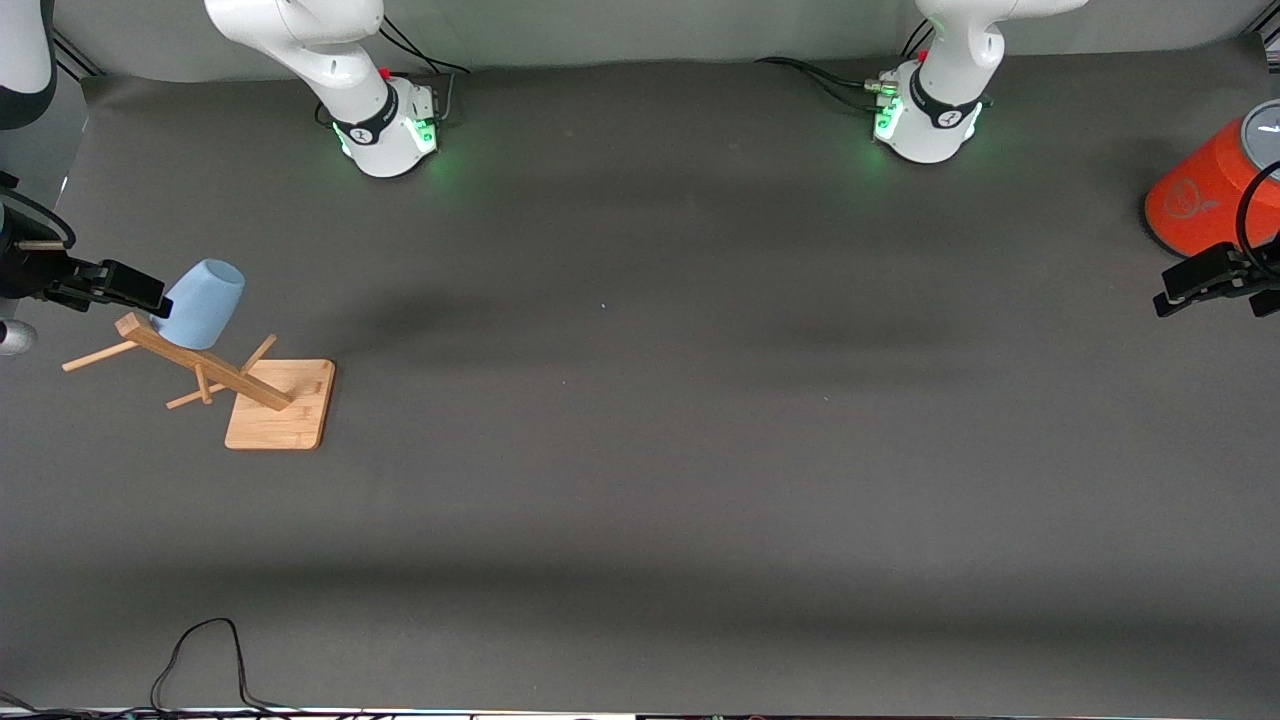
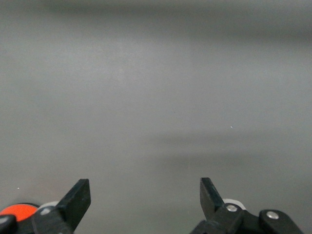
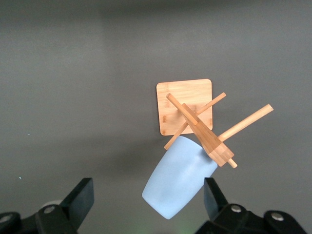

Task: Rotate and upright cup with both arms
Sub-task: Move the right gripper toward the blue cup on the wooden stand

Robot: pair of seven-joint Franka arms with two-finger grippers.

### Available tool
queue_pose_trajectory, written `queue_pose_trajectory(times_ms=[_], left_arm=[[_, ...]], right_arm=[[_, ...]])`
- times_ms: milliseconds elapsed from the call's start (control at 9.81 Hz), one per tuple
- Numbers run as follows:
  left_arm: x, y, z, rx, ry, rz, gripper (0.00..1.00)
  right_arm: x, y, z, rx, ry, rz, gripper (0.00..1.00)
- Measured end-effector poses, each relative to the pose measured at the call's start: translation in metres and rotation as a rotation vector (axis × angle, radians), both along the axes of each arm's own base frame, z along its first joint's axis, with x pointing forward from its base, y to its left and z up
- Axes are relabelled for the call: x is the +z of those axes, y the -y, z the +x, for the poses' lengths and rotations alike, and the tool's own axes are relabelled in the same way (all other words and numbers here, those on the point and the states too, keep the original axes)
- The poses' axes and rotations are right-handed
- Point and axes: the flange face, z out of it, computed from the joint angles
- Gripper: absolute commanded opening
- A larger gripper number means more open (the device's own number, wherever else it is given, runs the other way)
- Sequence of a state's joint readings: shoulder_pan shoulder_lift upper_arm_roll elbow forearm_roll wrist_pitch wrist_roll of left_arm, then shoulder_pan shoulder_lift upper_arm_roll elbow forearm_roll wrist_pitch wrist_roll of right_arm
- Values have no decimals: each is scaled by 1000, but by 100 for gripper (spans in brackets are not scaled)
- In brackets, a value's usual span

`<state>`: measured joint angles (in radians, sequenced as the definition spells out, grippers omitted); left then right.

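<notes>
The pale blue cup (image 1: 203,302) hangs mouth-down and tilted on a peg of a wooden rack (image 1: 205,368) near the right arm's end of the table. In the right wrist view the cup (image 3: 180,180) has its closed base toward the camera. My right gripper (image 1: 150,292) is open above the cup. Its jaws (image 3: 148,195) are still short of the cup's base, not touching it. My left gripper (image 1: 1180,290) is open and empty over the left arm's end of the table; its wrist view (image 2: 145,195) shows bare mat.
The rack stands on a square bamboo base (image 1: 280,405), also in the right wrist view (image 3: 184,105), with several pegs sticking out. A large orange cylinder (image 1: 1205,195) with a grey top stands by the left gripper, its edge also in the left wrist view (image 2: 17,212). A cable (image 1: 200,650) lies at the near edge.
</notes>
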<state>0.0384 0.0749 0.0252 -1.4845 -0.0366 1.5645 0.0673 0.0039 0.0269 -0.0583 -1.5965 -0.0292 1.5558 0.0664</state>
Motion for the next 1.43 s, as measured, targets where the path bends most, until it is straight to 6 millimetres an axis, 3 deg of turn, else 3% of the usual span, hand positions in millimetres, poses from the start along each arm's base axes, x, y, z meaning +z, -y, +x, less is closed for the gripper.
queue_pose_trajectory(times_ms=[1121, 1427], left_arm=[[4, 13, 2, -23, 6, -1, 100], [3, 14, 2, -26, 3, -1, 100]], right_arm=[[-5, 4, 0, 11, 2, 1, 100], [-3, 53, -37, -79, -8, 16, 100]])
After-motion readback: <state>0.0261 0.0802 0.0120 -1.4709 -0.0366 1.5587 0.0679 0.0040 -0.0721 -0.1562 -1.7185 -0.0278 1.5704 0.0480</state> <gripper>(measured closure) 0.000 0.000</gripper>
